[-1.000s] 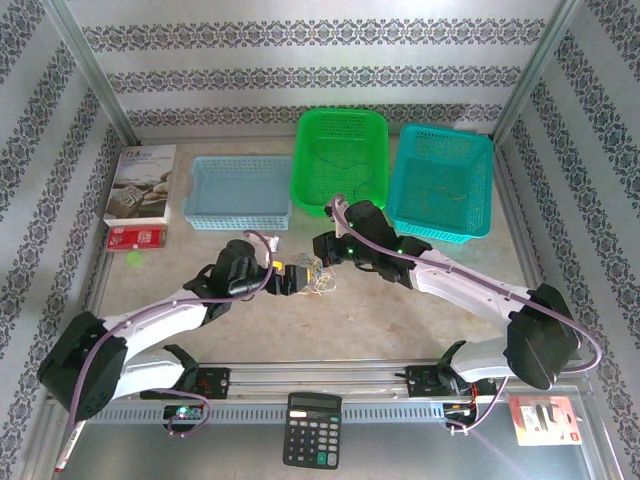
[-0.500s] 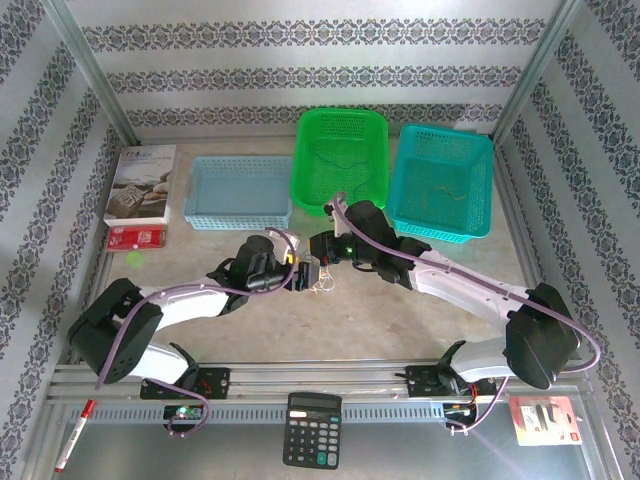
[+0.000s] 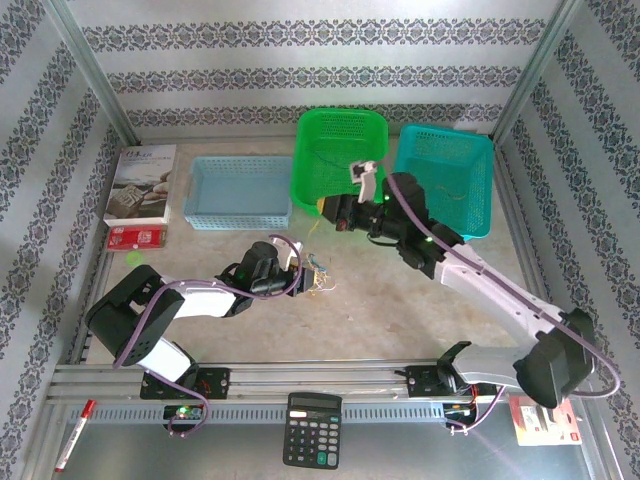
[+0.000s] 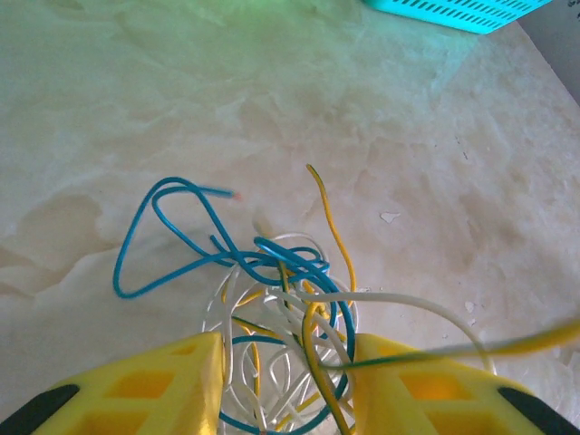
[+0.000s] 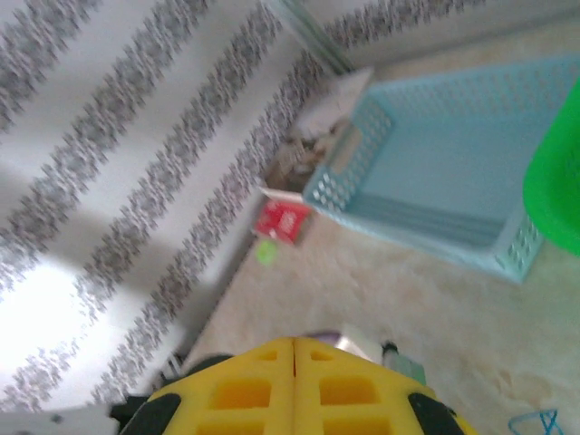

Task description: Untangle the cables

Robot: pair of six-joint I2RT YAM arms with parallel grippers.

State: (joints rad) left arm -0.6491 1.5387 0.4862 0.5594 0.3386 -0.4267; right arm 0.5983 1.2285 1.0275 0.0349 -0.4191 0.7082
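Observation:
The cables are a small tangle of thin blue, white and yellow wires lying on the table in front of the baskets. In the left wrist view the cables sit between my yellow fingers, with a blue loop and a yellow end sticking out beyond. My left gripper is low over the tangle, its jaws apart on either side of it. One wire runs off to the right edge. My right gripper is shut and raised near the green basket; I cannot tell whether a wire is pinched in it.
A light blue basket, a green basket and a teal basket line the back. A book and a red packet lie at the left. A calculator sits on the front rail.
My left gripper slid right onto the tangle and its jaws narrowed around it. My right arm lifted away from the tangle, up and back toward the green basket.

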